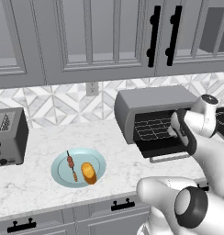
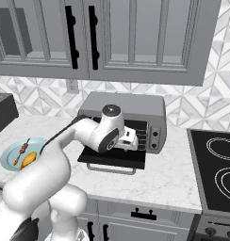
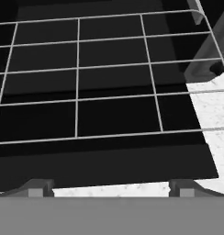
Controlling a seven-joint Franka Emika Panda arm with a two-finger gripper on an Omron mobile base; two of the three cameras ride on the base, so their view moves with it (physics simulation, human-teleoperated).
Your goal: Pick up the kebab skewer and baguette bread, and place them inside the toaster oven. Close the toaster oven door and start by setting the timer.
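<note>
Grey metal forms the toaster oven (image 1: 155, 112), which stands toward the back right of the marble counter (image 1: 40, 151), and its toaster oven door (image 2: 112, 157) is seen folded down flat, so the cavity and wire rack (image 3: 86, 87) are exposed. The gripper (image 3: 109, 189) is held just above the lowered door, in front of the rack, its jaws spread wide with nothing between them. On a pale blue plate (image 1: 96, 158) near the counter's front edge, the kebab skewer (image 1: 71, 165) and the baguette bread (image 1: 89, 173) are found side by side, untouched. Judged from this, only the door opening is done; both items remain to be loaded, the door shut and the timer set.
</note>
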